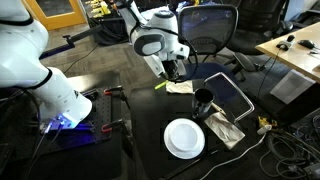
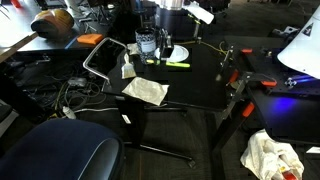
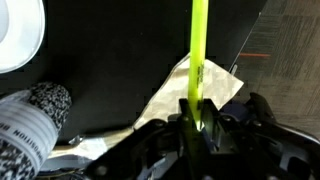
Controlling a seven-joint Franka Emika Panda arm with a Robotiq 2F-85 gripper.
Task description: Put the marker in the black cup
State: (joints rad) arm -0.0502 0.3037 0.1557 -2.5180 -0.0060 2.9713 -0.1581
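I am lifting the marker, so the carry to the cup is not yet under way. In the wrist view the end effector (image 3: 197, 120) is reaching in from the bottom edge, and its jaws are drawn in narrow around the near end of the marker (image 3: 198, 45). They appear to be pinching it from both sides with no gap that I can make out. The marker, a thin yellow-green stick, is running straight away from the jaws toward the top of that view and is crossing over a pale crumpled napkin (image 3: 218, 88). In both exterior views it is held in the end effector, well clear of the dark surface (image 1: 150, 120). The black cup (image 1: 203, 100) is standing upright on the same surface, near the marker but apart from it. A round white plate (image 1: 184, 138) is sitting a little farther along. A speckled grey-and-white item (image 3: 35, 115) is showing at the lower left of the wrist view, and it is the cup. As I judge it, the next move is calling for a swing across to the cup. After that I will need to tip the marker toward upright, because it looks about as long as the cup is tall. Held by one end, it could pivot in the jaws or catch on the rim.
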